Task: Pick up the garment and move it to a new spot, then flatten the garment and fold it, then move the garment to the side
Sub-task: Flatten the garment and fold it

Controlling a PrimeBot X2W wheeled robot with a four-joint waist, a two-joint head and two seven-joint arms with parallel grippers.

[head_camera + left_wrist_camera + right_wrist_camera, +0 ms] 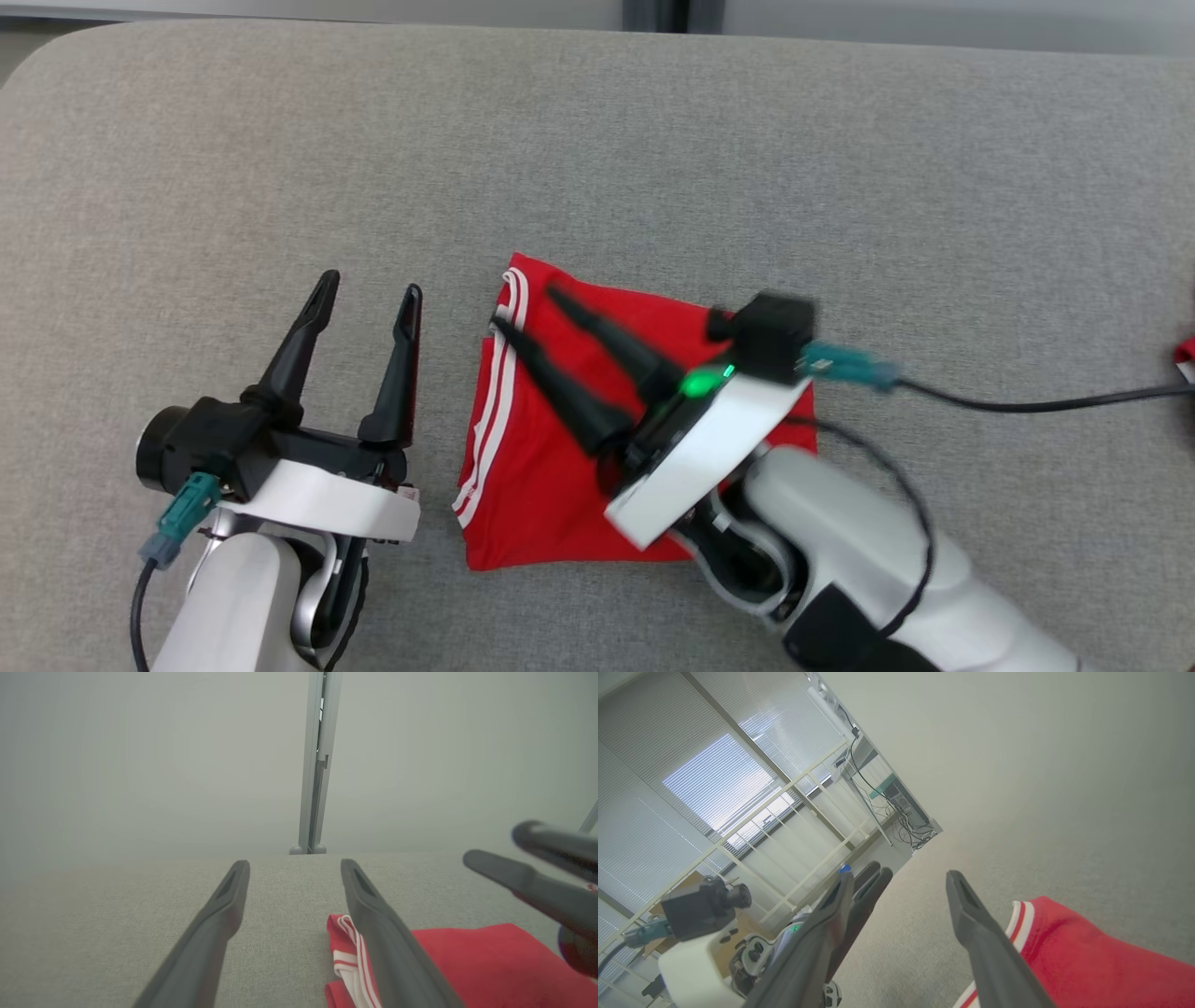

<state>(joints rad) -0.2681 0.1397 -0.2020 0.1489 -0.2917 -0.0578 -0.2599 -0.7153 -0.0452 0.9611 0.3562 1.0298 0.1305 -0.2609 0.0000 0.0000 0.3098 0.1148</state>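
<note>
The garment (541, 485) lies folded into a compact red rectangle on the grey table, with white-striped trim along its left edge; no lettering shows. My right gripper (525, 309) is open over the garment's upper left part, fingers pointing to the far left, nothing between them. My left gripper (371, 283) stands open just left of the garment, apart from it, empty. In the left wrist view the left gripper (294, 863) frames bare table, with the garment (490, 961) and the right gripper (493, 842) to its right. The right wrist view shows the right gripper (899, 876) open beside the garment (1087, 961).
The grey padded table (653, 140) stretches wide on all sides, its far edge near the top of the head view. A small red item (1186, 353) peeks in at the right edge. A black cable (1027, 403) trails right from my right wrist.
</note>
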